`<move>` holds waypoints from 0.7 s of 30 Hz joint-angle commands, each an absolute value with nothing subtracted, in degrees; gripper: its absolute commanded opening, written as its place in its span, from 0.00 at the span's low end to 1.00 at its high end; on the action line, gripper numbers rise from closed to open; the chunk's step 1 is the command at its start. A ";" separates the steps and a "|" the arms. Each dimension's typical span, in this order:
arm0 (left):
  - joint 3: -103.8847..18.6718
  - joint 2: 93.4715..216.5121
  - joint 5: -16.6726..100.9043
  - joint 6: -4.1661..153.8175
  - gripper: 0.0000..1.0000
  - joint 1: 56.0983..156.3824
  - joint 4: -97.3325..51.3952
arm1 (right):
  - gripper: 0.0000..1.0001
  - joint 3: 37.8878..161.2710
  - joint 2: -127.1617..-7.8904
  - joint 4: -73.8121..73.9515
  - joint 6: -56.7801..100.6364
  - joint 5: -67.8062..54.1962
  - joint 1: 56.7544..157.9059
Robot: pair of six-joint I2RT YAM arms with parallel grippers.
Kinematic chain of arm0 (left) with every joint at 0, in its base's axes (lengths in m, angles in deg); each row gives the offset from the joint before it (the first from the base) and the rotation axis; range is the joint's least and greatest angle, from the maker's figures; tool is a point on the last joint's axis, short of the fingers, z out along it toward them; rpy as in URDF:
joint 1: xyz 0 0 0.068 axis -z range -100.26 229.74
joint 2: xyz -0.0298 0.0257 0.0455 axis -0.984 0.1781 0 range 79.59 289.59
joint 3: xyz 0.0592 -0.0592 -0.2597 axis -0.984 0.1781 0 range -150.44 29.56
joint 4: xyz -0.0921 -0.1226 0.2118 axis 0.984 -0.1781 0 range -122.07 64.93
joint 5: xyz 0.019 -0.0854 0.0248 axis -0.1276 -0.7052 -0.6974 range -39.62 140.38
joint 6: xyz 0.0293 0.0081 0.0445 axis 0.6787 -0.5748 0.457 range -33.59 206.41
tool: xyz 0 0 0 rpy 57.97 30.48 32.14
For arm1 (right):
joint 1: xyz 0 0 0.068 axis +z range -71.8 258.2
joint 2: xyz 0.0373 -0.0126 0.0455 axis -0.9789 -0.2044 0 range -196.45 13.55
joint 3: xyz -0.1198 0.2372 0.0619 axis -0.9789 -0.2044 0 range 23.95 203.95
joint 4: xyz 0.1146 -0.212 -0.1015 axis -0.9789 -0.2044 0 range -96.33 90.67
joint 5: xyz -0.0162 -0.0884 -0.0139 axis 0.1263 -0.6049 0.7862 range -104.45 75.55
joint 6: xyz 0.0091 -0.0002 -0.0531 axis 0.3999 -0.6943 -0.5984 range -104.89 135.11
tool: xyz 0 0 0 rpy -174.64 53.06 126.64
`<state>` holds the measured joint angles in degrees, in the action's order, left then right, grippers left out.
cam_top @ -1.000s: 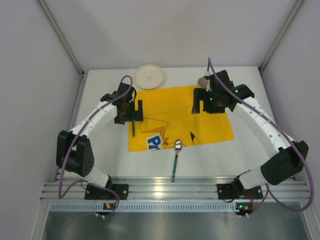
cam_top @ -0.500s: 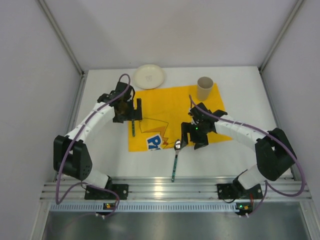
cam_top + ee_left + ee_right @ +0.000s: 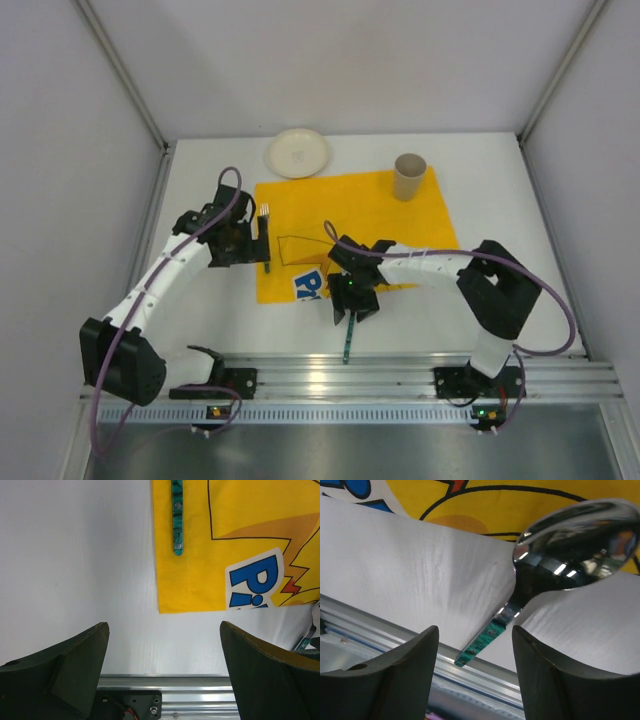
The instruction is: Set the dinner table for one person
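White matte rectangular dinner table (image 3: 490,190) lies under everything, with a yellow cartoon-print cloth placemat (image 3: 350,205) at its centre. A round cream plate (image 3: 298,152) sits just beyond the mat's far edge, and a beige cup (image 3: 408,176) stands on its far right corner. The right gripper (image 3: 475,632) straddles the steel, green-handled spoon (image 3: 580,540), jaws apart, no grip seen. The left gripper (image 3: 162,630) hangs wide open and empty. Step in hand, as judged: taking the spoon. The next move calls for closing squarely on the handle.

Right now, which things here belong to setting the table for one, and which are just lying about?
For the job: dinner table, placemat, plate, cup, fork, spoon.
Not part of it: aluminium rail, enclosure walls.
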<state>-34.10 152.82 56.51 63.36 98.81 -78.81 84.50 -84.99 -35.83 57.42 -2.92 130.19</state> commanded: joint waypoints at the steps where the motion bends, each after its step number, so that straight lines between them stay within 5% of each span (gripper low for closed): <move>1: -33.28 149.99 58.20 61.89 0.98 98.99 -81.93 | 0.59 87.49 -89.00 -36.34 58.97 -7.50 133.65; 6: -34.07 148.67 58.90 60.66 0.98 98.99 -83.69 | 0.46 86.88 -93.14 -36.16 59.06 -10.74 135.15; 14: -33.19 145.68 59.34 59.16 0.98 98.99 -85.01 | 0.00 83.63 -90.86 -38.09 56.16 -16.29 136.74; 21: -31.87 145.50 58.55 57.93 0.98 98.99 -83.17 | 0.00 85.02 -78.85 -46.34 55.46 -19.44 136.92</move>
<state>-32.30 146.35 58.74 59.03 98.81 -83.40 84.89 -85.80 -38.84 57.09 -13.60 136.18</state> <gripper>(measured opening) 0.982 0.053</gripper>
